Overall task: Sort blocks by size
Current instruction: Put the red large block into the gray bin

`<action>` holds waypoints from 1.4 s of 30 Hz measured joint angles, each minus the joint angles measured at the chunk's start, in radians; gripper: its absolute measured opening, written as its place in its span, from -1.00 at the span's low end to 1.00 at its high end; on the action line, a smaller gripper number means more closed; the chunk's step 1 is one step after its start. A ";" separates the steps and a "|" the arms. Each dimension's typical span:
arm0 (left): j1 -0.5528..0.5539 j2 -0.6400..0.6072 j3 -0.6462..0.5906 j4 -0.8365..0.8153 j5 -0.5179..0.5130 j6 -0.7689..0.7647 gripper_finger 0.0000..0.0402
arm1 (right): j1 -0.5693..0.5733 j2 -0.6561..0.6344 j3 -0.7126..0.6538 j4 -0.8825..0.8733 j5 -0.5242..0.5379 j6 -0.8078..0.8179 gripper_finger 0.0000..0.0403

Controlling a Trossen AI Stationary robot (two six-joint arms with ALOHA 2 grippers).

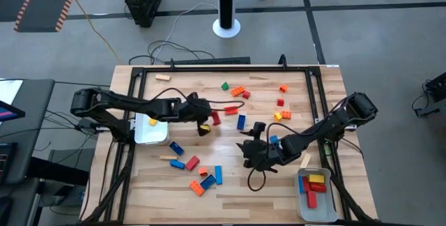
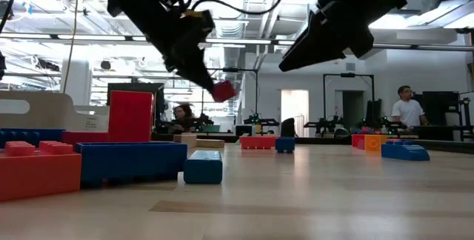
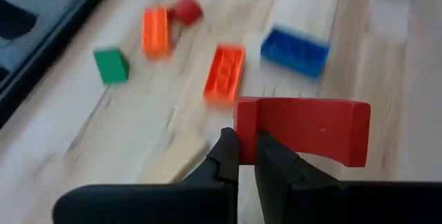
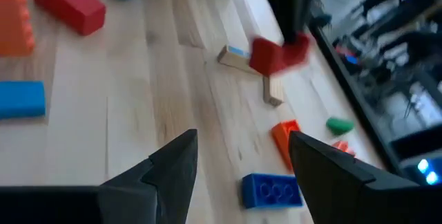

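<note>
No writing can be read on anything in view.

The wooden surface [image 1: 230, 184] has a black frame running along its edges; taking that frame as the landmark, the far side and the near-left corner inside it lie mostly bare, giving open room there.

Two white trays sit inside the frame. The left tray [image 1: 149, 131] rests against the frame's left rail and holds a small yellow brick. The right tray [image 1: 317, 204] lies in the frame's near-right corner and holds red, yellow and blue bricks.

The left arm reaches in from the frame's left rail, over the left tray. The left claw [image 3: 247, 156] is closed on a long red bar [image 3: 304, 128], pinching it at one end; in the low view the bar [image 2: 224, 90] hangs clear above the surface.

The right arm comes in from the frame's right rail. The right claw [image 4: 242, 156] stands open, holding nothing, above the wood near the middle of the frame's span.

The blocks [image 1: 237, 97] are scattered inside the frame: a green, orange and red cluster toward the far rail, a blue bar [image 1: 241, 121] near the centre, and red, blue and orange pieces [image 1: 198, 174] toward the near rail. A tan wooden bar [image 1: 163, 77] lies close to the frame's far-left corner. Loose bricks lie between the two claws.
</note>
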 joint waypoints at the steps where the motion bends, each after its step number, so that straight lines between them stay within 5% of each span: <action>1: 0.000 0.001 -0.006 0.037 0.000 -0.014 -0.92 | 0.003 0.000 0.004 0.000 0.002 -0.031 0.27; 14: -0.064 0.015 -0.009 0.414 0.004 -0.054 -0.92 | -0.029 0.000 0.097 -0.001 0.170 -0.195 0.27; 32: -0.106 0.014 -0.009 0.542 -0.026 -0.111 -0.90 | -0.026 -0.001 0.132 0.001 0.308 -0.246 0.27; 42: -0.132 0.014 -0.009 0.564 -0.030 -0.116 -0.90 | -0.027 -0.001 0.132 0.147 0.327 -0.374 0.27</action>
